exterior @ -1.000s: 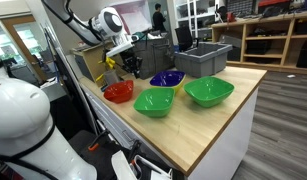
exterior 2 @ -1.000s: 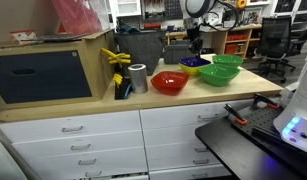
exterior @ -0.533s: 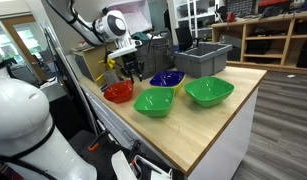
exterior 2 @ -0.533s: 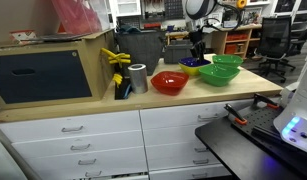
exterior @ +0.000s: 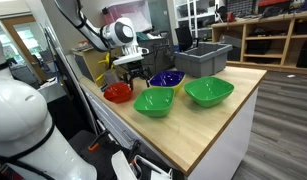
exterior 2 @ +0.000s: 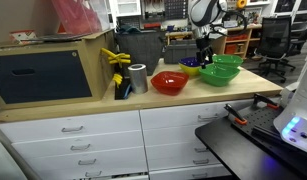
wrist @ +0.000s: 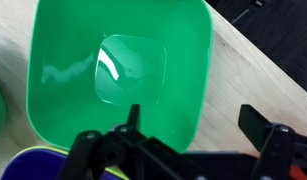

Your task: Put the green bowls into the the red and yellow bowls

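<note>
1. As the arm sweeps along the bench [exterior: 219, 126], the claw [exterior: 136, 76] now hangs farther from the red bowl [exterior: 118, 92] than it did a second ago. It has closed in on the green bowls.
2. Directly beneath the claw [wrist: 193, 125] in the wrist view lies one green bowl [wrist: 118, 75], upright and empty. Its flat base sits just ahead of the fingertips [wrist: 133, 118].
3. Both fingers stand well apart with nothing between them, so no bowl is gripped yet.
4. Beside the claw, at the lower edge of the wrist view, a blue bowl [wrist: 28, 162] shows. The second green bowl [exterior: 208, 92] rests beyond it, away from the claw.
5. Judged from this shift, the approach to the first green bowl is under way. Both green bowls remain on the bench, so no nesting of these is done.
6. A yellow bowl can be made out under the blue bowl.
</note>
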`<state>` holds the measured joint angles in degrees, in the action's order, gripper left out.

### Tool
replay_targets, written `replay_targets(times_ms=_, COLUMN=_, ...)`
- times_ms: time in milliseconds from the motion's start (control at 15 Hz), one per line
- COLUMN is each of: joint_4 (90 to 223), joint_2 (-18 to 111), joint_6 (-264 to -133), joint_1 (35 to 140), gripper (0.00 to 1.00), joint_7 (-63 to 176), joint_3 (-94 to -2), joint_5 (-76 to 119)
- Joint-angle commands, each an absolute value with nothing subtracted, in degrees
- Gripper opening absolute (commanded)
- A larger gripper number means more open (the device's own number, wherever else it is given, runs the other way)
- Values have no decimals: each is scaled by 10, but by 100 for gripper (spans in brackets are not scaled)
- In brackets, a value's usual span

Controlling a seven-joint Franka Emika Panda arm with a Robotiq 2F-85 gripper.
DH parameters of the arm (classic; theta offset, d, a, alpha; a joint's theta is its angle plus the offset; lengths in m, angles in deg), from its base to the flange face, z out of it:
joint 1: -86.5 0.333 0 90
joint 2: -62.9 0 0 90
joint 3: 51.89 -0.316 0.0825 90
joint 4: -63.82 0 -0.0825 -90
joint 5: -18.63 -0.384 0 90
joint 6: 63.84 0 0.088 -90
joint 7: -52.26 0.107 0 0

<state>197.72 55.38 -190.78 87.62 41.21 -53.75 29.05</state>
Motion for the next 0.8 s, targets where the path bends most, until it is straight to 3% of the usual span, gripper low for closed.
replay_targets(times_ms=0, joint_4=1998, joint_2=543, joint_6=-1930, joint_1=873, gripper=100, joint_7=422, joint_3=-531, joint_5=298)
replay_targets(times_ms=533, joint_4=2044, joint_2=504, joint_6=-2023, joint_1=883, gripper=100, joint_7=514, joint_3=-513, joint_5=391)
replay_targets(times_ms=600, joint_4=2049, joint_2=497, joint_6=-2037, joint_1=884, gripper=75, joint_7=530, joint_3=-507, joint_5=415)
replay_targets(times_ms=667, joint_4=2053, joint_2=492, joint_6=-2050, joint_1=887, gripper=74, joint_7=548, joint_3=-500, joint_5=439)
replay_targets(times_ms=733, joint_4=2057, joint_2=489, joint_6=-2063, joint_1=891, gripper=65, joint_7=564, joint_3=-495, joint_5=458)
